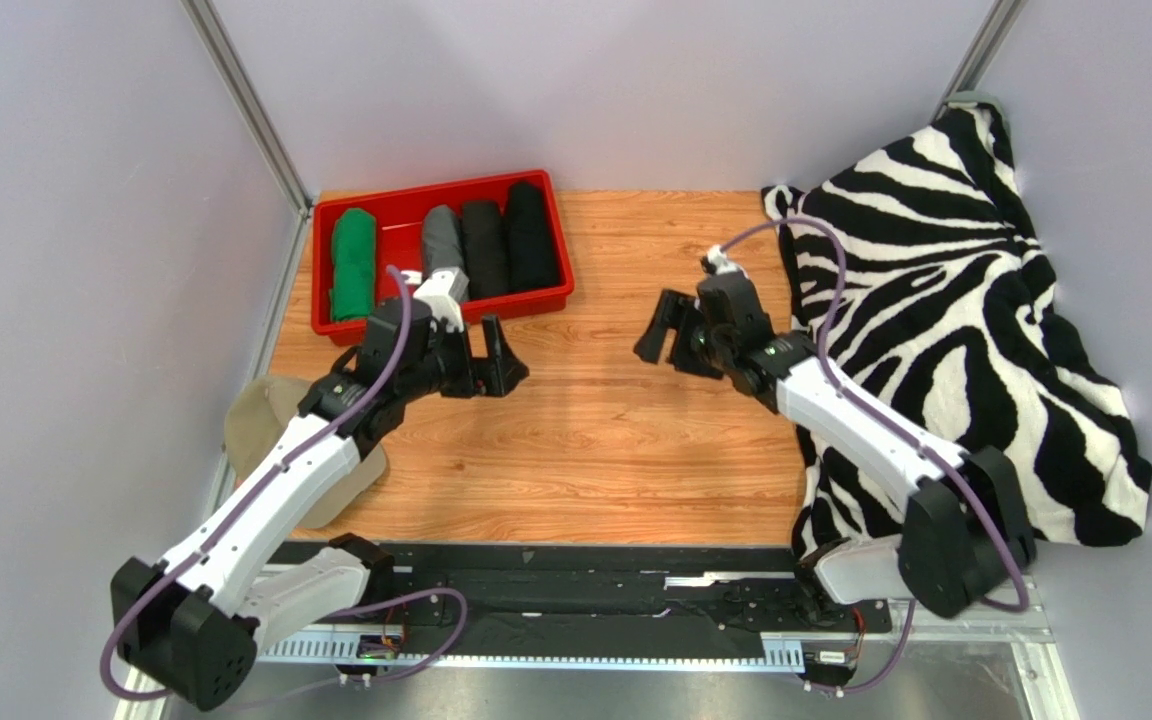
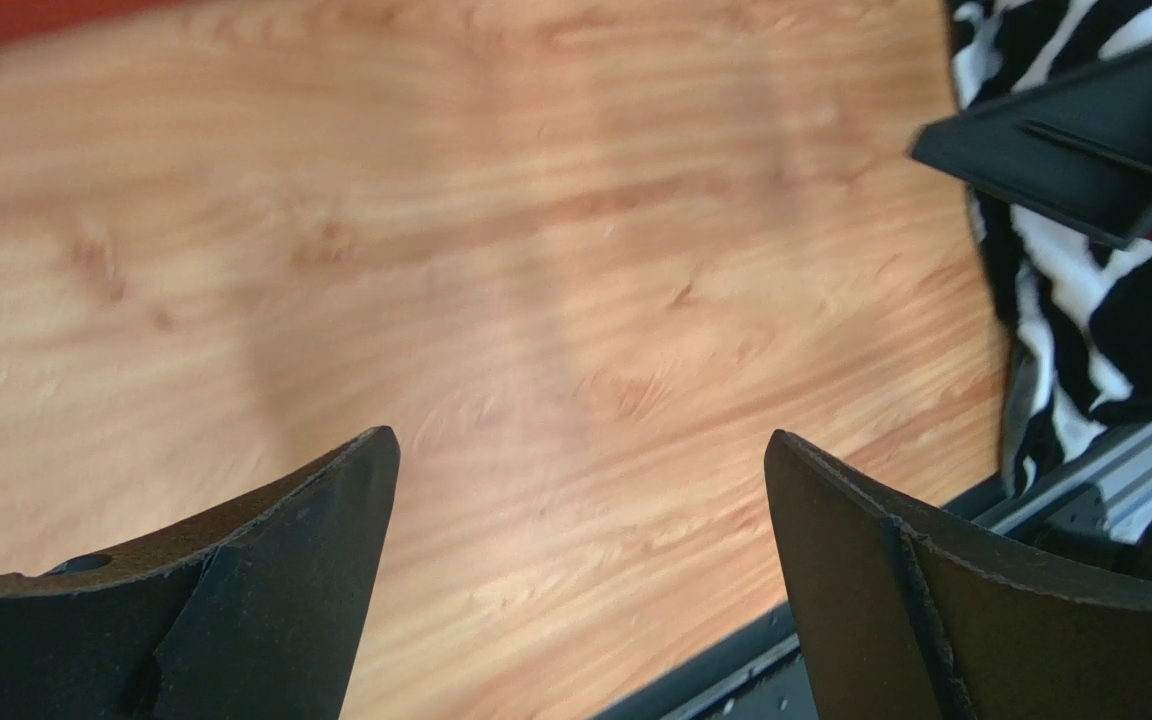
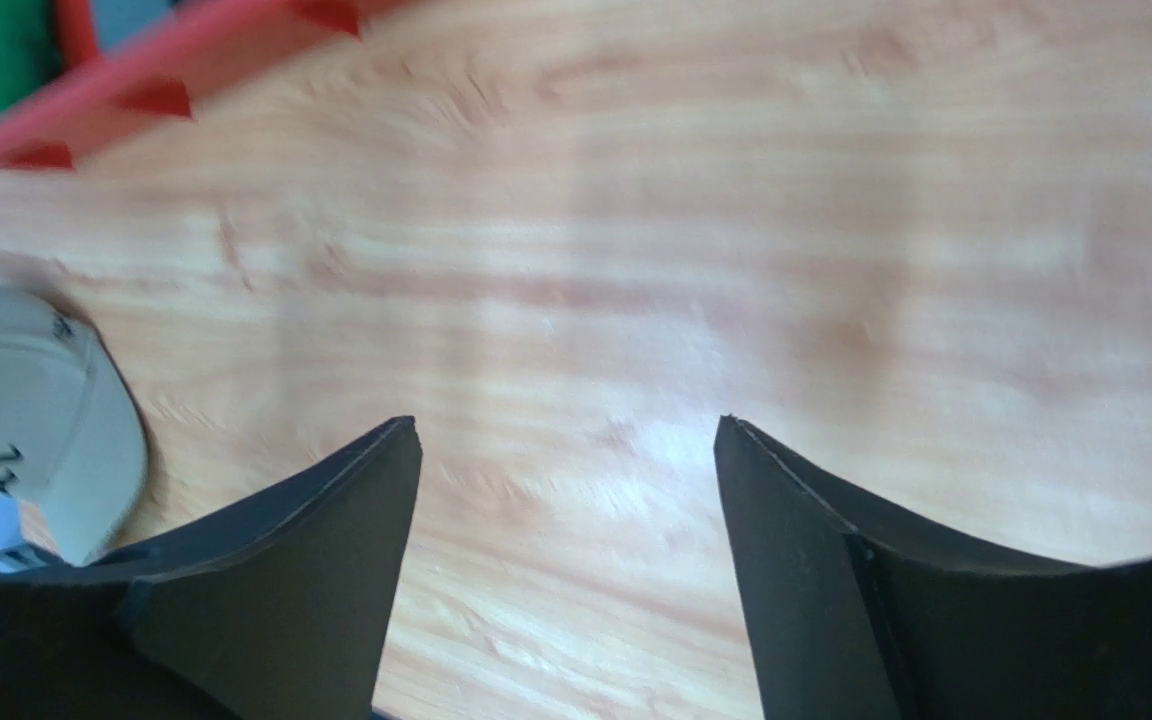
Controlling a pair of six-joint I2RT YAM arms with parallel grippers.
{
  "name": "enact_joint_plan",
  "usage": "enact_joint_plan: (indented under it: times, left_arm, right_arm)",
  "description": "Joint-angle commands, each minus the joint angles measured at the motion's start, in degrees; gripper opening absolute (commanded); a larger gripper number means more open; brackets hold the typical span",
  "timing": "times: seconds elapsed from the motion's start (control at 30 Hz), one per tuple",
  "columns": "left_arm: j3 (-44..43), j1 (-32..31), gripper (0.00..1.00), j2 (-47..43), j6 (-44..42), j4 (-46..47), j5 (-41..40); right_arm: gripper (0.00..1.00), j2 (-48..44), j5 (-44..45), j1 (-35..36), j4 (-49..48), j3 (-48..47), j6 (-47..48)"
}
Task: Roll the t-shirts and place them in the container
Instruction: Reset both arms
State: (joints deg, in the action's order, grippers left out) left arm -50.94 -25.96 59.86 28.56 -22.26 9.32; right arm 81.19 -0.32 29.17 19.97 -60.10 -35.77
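At upper left of the overhead view, four rolled t-shirts lie side by side in a red tray [image 1: 330,225] at the far corner of the wooden bench [image 1: 612,450]. The green t-shirt [image 1: 352,264] is at the left end, then the grey t-shirt [image 1: 441,240], then the two black t-shirts [image 1: 531,237].

Both arms reach over the bare middle of the bench. The left hand [image 1: 501,360], just below the tray in the frame, has its jaws wide with nothing between them; its wrist camera shows only wood grain through the gap. The right hand [image 1: 668,333], at centre frame and apart from the tray, is likewise spread wide and empty. A zebra-striped blanket [image 1: 958,300] is heaped at the right, and a beige cap [image 1: 259,428] lies at the left edge beneath the left arm.

Every shirt in view is rolled and in the tray, and none lies flat on the bench, so the rolling looks finished or nearly so. The step in hand appears to be moving both empty arms once the last roll is stowed. The next move probably calls for drawing both arms back clear of the tray. Whether another shirt lies hidden cannot be told; if so, it would need spreading flat before rolling.
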Motion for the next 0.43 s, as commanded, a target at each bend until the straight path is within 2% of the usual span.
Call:
enact_joint_plan:
  times: [0.0, 0.17, 0.4]
  left_arm:
    - [2.6, 0.3, 0.99, -6.8, 0.6, -7.1, -1.5]
    - [3.1, 0.3, 0.99, -13.3, -1.4, -10.3, -1.4]
    - [5.1, 0.3, 0.99, -17.5, 0.3, -9.3, -2.4]
  right_arm:
    - [0.78, -10.0, 0.2, 0.2, 0.4, 9.1, -0.8]
    - [0.79, -19.0, 2.9, 0.2, 2.5, 14.0, -0.4]
    - [0.82, -21.9, 4.1, 0.2, 5.4, 12.7, 0.8]
